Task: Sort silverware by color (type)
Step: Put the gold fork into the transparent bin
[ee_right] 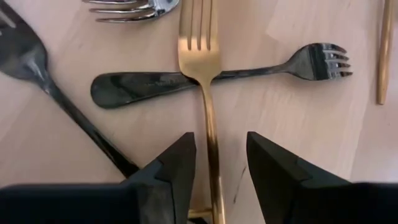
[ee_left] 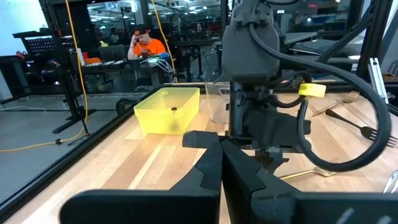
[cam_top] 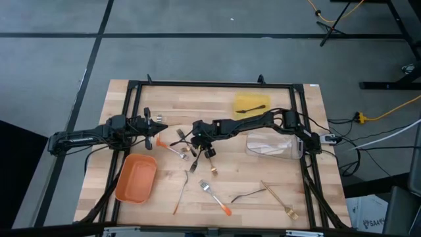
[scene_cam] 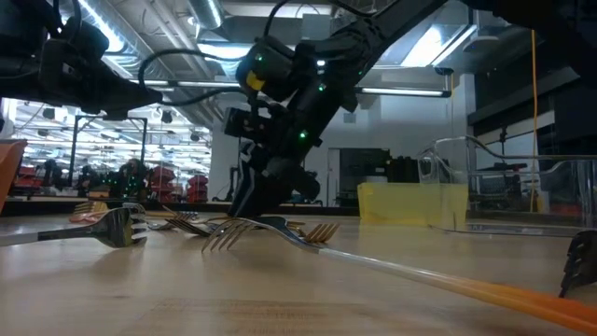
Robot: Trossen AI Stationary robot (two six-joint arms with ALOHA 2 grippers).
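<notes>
Left hand point(cam_top: 156, 129) is sitting shut and empty at about 9 o'clock on the bench point(cam_top: 217, 92), just above the orange tray point(cam_top: 136, 178); you're leaving it idle.

Right hand point(cam_top: 199, 146) is hovering low over the pile of silverware point(cam_top: 187, 151) near bench centre, fingers point(ee_right: 177, 165) partly spread and holding nothing. In the right wrist view they're straddling the handle of a gold fork point(ee_right: 205, 93), one finger each side, not yet touching as far as I can tell. That fork is lying across a dark fork point(ee_right: 217, 78); a second dark fork point(ee_right: 37, 68) is running off beside it and a silver fork point(ee_right: 127, 6) is sitting just past the tines.

More pieces are scattered toward 5–6 o'clock: an orange-handled fork point(cam_top: 216, 197), a dark utensil point(cam_top: 248, 193), a gold one point(cam_top: 277, 198). One dark piece is already lying in the yellow tray point(cam_top: 251, 105) at 1 o'clock; the clear tray point(cam_top: 273, 146) is at 3 o'clock.

My read on handling: thin, stiff, light metal, polished so likely slippery, lying nearly flat. You're best pinching mid-handle, where it's bridging over the dark fork and there's a little clearance underneath. Watch for dragging the dark fork along.
</notes>
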